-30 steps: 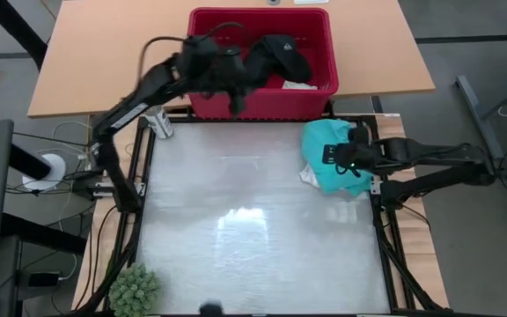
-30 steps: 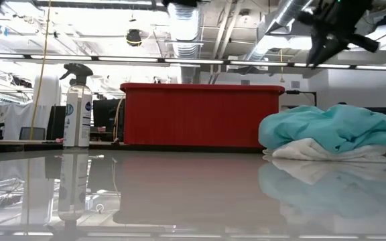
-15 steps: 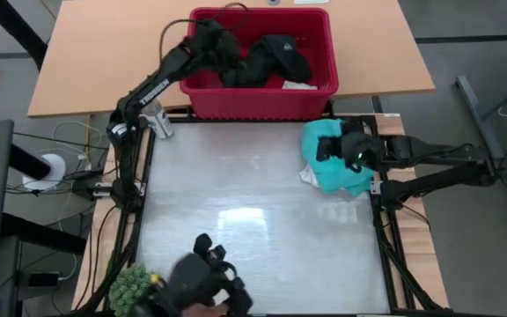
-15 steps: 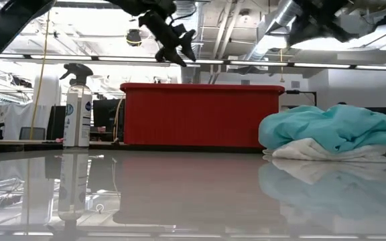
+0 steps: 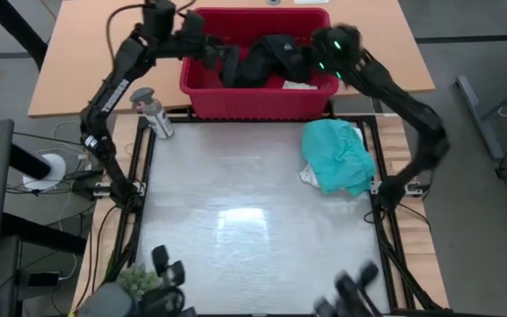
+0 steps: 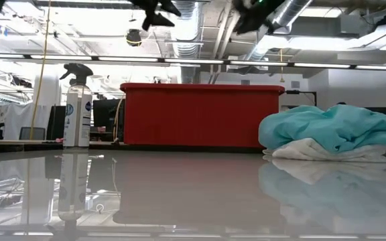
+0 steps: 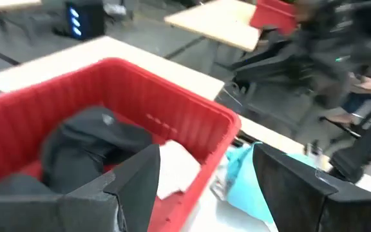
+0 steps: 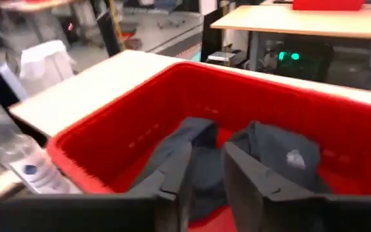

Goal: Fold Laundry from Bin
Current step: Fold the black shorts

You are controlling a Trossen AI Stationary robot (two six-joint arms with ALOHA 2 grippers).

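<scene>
Both end effectors, the left end effector (image 7: pixel 201 187) spread wide and empty and the right end effector (image 8: pixel 201 177) narrowly parted and empty, are held above the red bin (image 5: pixel 258 99) at the tabletop's (image 5: pixel 253 229) far edge, apparently so that the black clothing (image 5: pixel 267 60) inside can be reached, while the turquoise shirt (image 5: pixel 337 154) is left lying at the right.

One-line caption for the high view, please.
Both arms reach over the red bin holding black clothing; left gripper open, turquoise shirt heaped at the table's right edge.

The high camera is looking straight down on the bench (image 5: pixel 253 220), while the low one is peering level across it. Both wrist cameras are hovering close above the red bin (image 7: pixel 192 122), sharing it.
</scene>
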